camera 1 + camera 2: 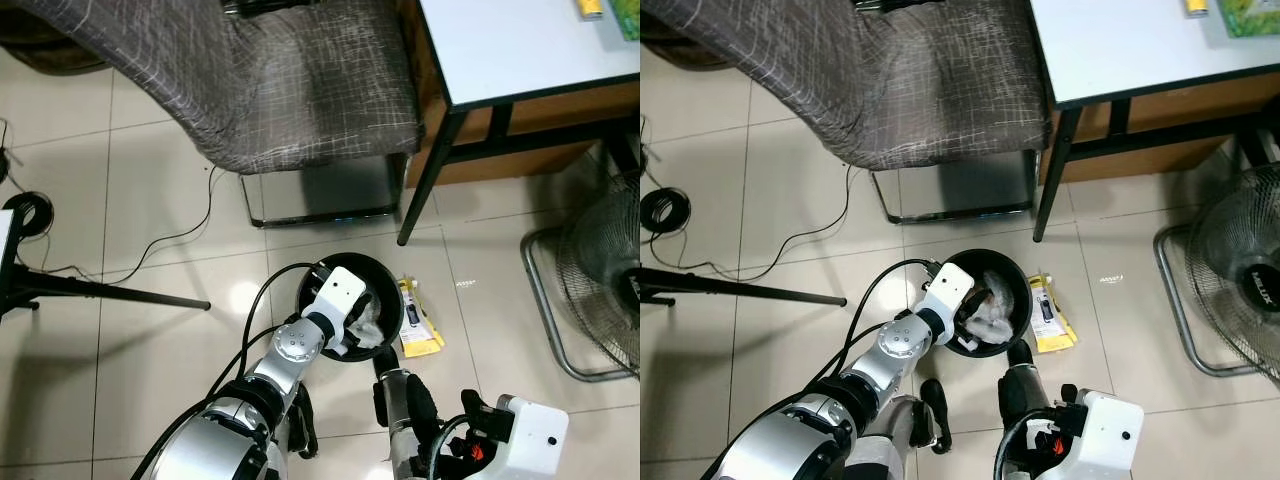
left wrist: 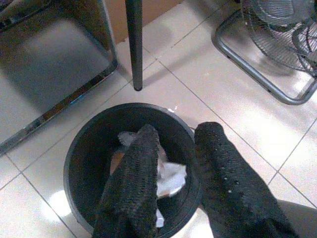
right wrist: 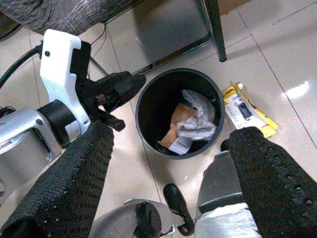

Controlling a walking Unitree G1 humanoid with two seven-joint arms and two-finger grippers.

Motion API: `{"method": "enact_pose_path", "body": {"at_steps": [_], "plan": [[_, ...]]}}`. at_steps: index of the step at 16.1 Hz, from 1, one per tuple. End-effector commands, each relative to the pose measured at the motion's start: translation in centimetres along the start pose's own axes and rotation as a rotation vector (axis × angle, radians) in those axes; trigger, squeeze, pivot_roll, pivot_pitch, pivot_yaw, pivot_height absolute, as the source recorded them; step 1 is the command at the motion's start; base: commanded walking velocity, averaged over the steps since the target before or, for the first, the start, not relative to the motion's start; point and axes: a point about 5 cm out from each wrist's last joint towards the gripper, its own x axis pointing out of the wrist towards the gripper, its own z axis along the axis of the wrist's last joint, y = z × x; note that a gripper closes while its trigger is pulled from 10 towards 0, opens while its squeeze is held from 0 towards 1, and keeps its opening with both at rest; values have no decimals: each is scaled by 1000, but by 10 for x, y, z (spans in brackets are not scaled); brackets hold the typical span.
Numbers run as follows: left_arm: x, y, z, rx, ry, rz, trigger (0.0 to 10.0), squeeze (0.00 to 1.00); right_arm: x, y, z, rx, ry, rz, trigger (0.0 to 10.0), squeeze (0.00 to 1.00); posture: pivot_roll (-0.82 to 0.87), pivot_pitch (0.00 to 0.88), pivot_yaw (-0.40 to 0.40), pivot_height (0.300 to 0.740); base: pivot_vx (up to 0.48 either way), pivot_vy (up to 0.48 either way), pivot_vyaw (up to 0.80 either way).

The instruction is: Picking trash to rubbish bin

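Note:
A black round rubbish bin (image 1: 312, 283) stands on the tiled floor before me. Inside it lie crumpled white paper (image 3: 195, 129) and a brown scrap (image 3: 179, 119). My left gripper (image 2: 178, 131) hangs open above the bin's rim, nothing between its fingers; from the right wrist view the left gripper (image 3: 126, 87) reaches the rim's side. A flat yellow packet (image 1: 420, 318) lies on the floor right beside the bin. Lower and nearer me, my right gripper (image 3: 173, 131) is open wide and empty, looking toward the bin.
A chair with a grey patterned cover (image 1: 280, 90) and chrome frame (image 1: 320, 215) stands just behind the bin. A white-topped table (image 1: 520, 40) with a black leg (image 1: 425, 185) is at back right, a floor fan (image 1: 600, 290) to the right. A tripod leg (image 1: 100, 292) and cable (image 1: 180, 235) cross the left floor.

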Motion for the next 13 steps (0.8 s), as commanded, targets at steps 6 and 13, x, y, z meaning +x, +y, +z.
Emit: {"method": "enact_pose_path", "body": {"at_steps": [6, 13], "plan": [[9, -38, 6, -73, -8, -87, 10000, 1000, -1, 19, -13, 62, 70, 71, 10000, 0, -209, 443, 141, 740, 0, 0, 0], [5, 10, 16, -14, -49, 85, 10000, 1000, 19, 6, -3, -22, 10, 74, 10000, 0, -149, 366, 116, 740, 0, 0, 0]]}}
